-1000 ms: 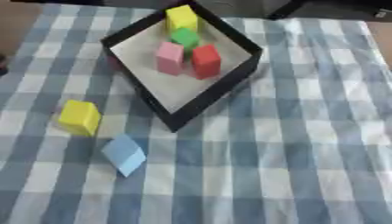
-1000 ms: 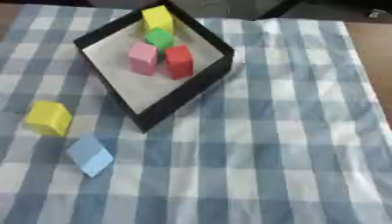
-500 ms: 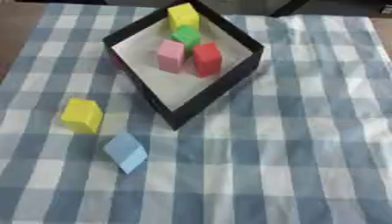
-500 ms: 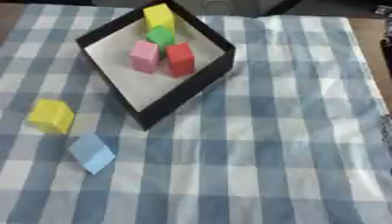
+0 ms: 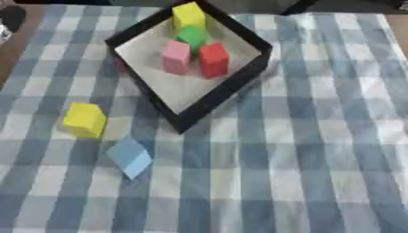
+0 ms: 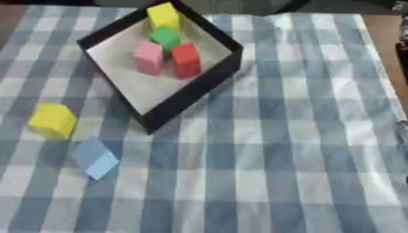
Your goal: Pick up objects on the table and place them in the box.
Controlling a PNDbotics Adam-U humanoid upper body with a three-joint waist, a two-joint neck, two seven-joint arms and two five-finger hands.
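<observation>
A black box (image 5: 216, 97) with a pale floor sits askew at the back of the checked cloth. Inside it are a yellow block (image 5: 189, 15), a green block (image 5: 191, 35), a pink block (image 5: 176, 56) and a red block (image 5: 213, 60). Outside the box, a yellow block (image 5: 84, 119) lies on the cloth to its front left. A light blue block (image 5: 130, 157) lies tilted just in front of that one. A thin grey-dark sliver (image 6: 401, 132) at the right edge of the right eye view looks like part of my right hand. My left hand just shows at the top left corner of the left eye view.
The blue-and-white checked cloth (image 5: 303, 164) covers the table, with brown table (image 6: 382, 27) showing past its right edge. The edge of my left hand shows at the far left corner.
The blocks and the box have not moved. A grey-dark sliver has appeared at the right edge of the right eye view.
</observation>
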